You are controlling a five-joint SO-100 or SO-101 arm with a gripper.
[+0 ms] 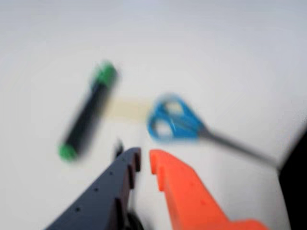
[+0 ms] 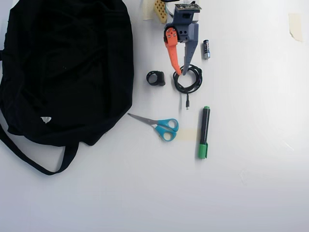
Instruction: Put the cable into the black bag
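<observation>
Reaching down onto the coiled cable [image 2: 189,79], I bring my gripper [image 2: 181,73] to its rim, jaws narrowed with a small gap and nothing held yet. The cable lies on the table [image 2: 251,183] between the battery [image 2: 206,49] and marker [image 2: 203,132], well apart from the black bag [image 2: 63,67]; the blurred wrist view shows the marker and scissors [image 1: 175,120].

The wrist view is motion-blurred, smearing the marker [image 1: 88,112] and scissors [image 1: 175,120]; the black bag [image 2: 63,67] runs off the overhead view's top-left edge.
</observation>
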